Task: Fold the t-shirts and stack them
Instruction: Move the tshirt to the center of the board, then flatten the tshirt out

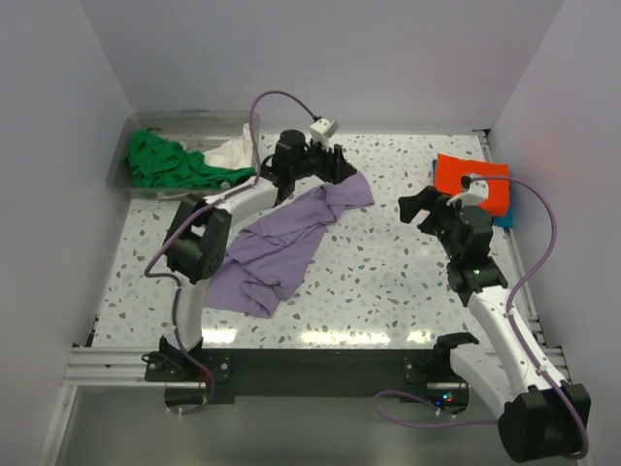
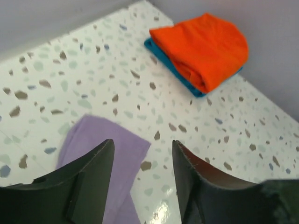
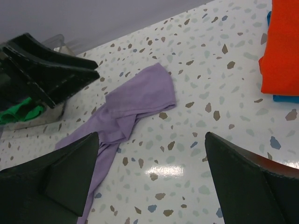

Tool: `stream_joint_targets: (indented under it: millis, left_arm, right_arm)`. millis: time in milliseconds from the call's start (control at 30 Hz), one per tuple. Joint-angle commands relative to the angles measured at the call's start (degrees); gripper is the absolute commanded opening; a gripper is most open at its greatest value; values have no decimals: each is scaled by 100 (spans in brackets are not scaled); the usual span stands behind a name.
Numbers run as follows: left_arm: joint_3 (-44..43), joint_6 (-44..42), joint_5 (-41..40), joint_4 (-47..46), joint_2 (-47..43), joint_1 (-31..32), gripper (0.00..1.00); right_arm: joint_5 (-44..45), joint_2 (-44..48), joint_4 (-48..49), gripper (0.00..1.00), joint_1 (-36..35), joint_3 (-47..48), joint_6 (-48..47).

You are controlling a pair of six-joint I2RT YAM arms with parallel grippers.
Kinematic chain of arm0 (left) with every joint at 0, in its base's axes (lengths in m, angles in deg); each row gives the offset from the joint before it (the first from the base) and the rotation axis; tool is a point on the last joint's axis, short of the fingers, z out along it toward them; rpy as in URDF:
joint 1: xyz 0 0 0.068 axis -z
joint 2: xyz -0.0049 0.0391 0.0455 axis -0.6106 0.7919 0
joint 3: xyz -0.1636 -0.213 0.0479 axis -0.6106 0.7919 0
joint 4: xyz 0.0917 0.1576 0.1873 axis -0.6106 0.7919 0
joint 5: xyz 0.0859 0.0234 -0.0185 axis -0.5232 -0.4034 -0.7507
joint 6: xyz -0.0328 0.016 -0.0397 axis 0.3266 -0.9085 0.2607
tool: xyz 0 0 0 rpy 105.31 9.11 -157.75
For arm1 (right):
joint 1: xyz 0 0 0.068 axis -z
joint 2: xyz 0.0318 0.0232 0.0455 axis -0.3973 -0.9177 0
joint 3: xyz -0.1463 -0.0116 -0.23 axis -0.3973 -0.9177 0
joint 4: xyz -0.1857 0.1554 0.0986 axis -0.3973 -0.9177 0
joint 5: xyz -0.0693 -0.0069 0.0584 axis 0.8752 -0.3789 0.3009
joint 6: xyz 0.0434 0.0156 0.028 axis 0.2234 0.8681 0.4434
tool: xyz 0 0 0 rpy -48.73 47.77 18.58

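Purple shirt (image 1: 286, 243) lies crumpled mid-table, not yet flat. Left fingers (image 2: 91, 182) hover spread over its far corner, pinching nothing. Right fingers (image 3: 70, 170) are spread wide and empty near the folded orange shirt (image 1: 473, 180). Step looks like flattening. Next, grip two corners and pull the shirt out.

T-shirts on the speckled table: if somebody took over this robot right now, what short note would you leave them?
Left gripper: open, empty, over the lavender t-shirt's far end.
Right gripper: open, empty, above bare table.
Shirts: the lavender one lies crumpled mid-table. The orange t-shirt sits folded on the blue t-shirt at the far right corner. The green t-shirt and white t-shirt are heaped in the clear tub, far left.
Done: two stacked.
Left: fold lavender, green and white, then stack them.
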Motion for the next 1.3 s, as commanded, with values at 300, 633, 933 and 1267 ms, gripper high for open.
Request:
stream_joint_targets:
  millis: [300,633,933,1267]
  left_arm:
    - [3400,-688,-2349,-641,-3534,26,78]
    - [5923,102,-3383,-33,-4576,-1328,85]
    - [6760,542,-4280,308,-5428,-1398,87]
    - [6918,674,-4438,810,-6018,-1425,86]
  right_arm:
    - [-715,-1548,941,98,-300,388,-157]
    - [-1208,-4483,793,80,-1365,2486,-675]
    - [-514,-6180,-191,61,-1875,3903,-1212]
    - [40,-6840,-860,47,-2051,4502,-1511]
